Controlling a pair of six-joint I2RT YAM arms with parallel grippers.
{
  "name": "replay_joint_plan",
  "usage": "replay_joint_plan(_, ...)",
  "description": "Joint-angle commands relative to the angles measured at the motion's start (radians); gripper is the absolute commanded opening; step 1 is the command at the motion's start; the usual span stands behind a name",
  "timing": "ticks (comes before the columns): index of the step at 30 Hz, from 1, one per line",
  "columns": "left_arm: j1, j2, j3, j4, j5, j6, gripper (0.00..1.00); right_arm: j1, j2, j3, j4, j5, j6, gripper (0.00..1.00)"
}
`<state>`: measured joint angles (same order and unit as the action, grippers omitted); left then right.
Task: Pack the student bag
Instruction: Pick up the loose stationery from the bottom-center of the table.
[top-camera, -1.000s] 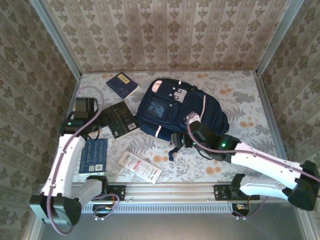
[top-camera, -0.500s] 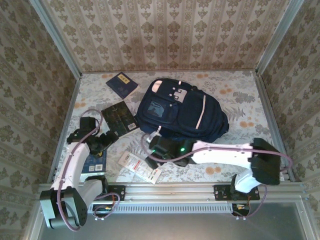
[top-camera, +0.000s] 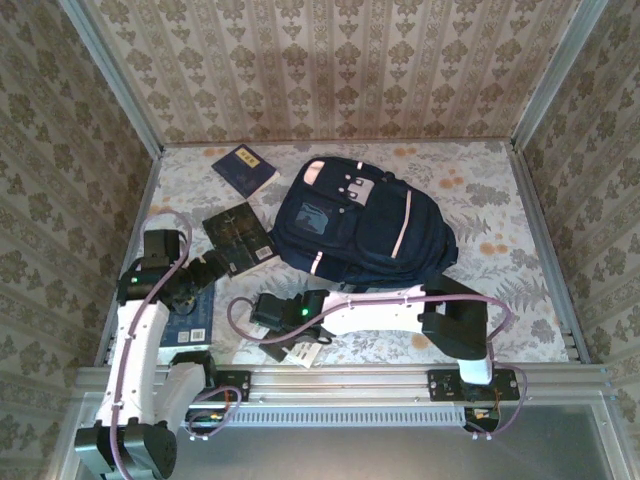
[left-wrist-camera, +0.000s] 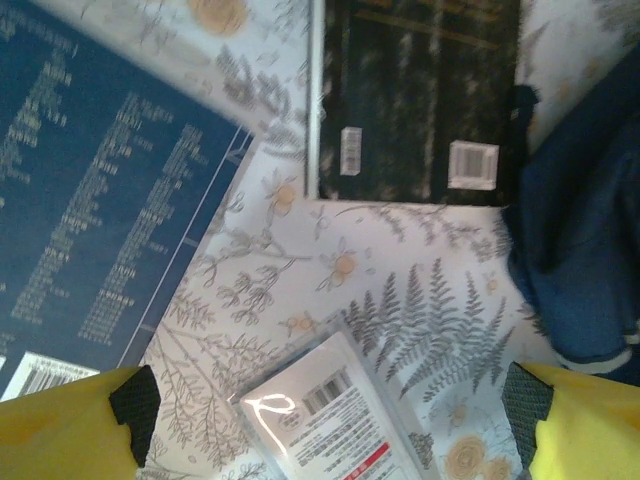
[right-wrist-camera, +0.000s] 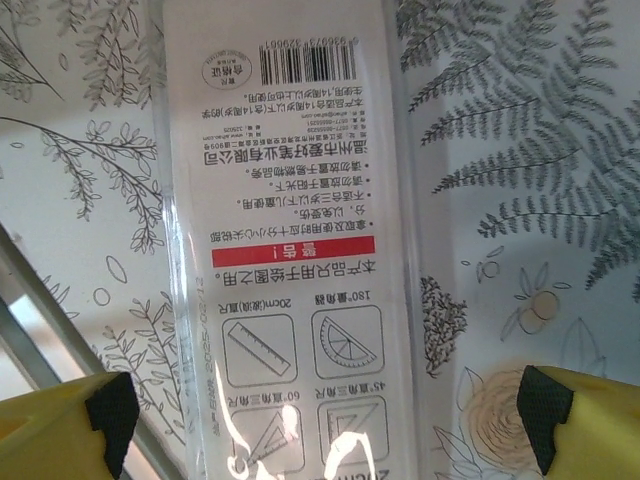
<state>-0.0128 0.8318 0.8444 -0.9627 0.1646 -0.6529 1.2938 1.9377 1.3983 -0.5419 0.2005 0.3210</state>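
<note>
The step in hand looks like lifting the flat drawing-set packet (right-wrist-camera: 290, 230). The right pincer (right-wrist-camera: 327, 412) hangs over it released, jaws spread wide to either side of the packet's long edges, and nothing is gripped yet. The packet is thin, glossy plastic lying flat on the bench (right-wrist-camera: 500, 150). A good pick would bring the pads (right-wrist-camera: 545, 412) straight down until they nearly brush the bench, then close across the narrow width. Keep the grip centred so the sleeve does not bow or skid out. The packet's 6 o'clock end lies close to the bench's near rail, so it should not be pushed that way.

The left pincer (left-wrist-camera: 330, 400) is also released and holds nothing. It hovers above bare bench between the blue book (left-wrist-camera: 100, 200) at its 7 o'clock and the black book (left-wrist-camera: 415, 100) at its 1 o'clock.

The student bag (top-camera: 360, 235) lies flat mid-bench with its front pocket up. From above it sits at about 1 o'clock from the right pincer (top-camera: 283, 330), near but not touching, and at about 2 o'clock from the left pincer (top-camera: 205, 272). I cannot tell whether any compartment stands open.
</note>
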Motion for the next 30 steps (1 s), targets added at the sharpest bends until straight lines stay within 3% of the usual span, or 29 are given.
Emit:
replay_joint_plan(1,-0.035,0.0,0.053,-0.022,-0.043,0.066,0.92,0.004,0.062,0.043,-0.052,-0.023,0.015,1.0)
replay_joint_plan(8,-0.106,-0.076,0.031,0.003,-0.162,0.128,0.94,0.009,0.136,0.061,-0.062,-0.074,0.05,1.0)
replay_joint_plan(17,-0.149,-0.113,0.021,0.022,-0.172,0.134,0.94,0.013,0.207,0.075,-0.098,-0.051,0.049,0.99)
replay_joint_plan(26,-0.162,-0.106,0.013,0.033,-0.166,0.134,0.94,-0.013,0.191,0.038,-0.067,-0.067,0.05,0.85)
replay_joint_plan(30,-0.164,-0.101,0.007,0.036,-0.153,0.124,0.95,-0.029,0.145,0.002,-0.027,-0.113,0.047,0.82)
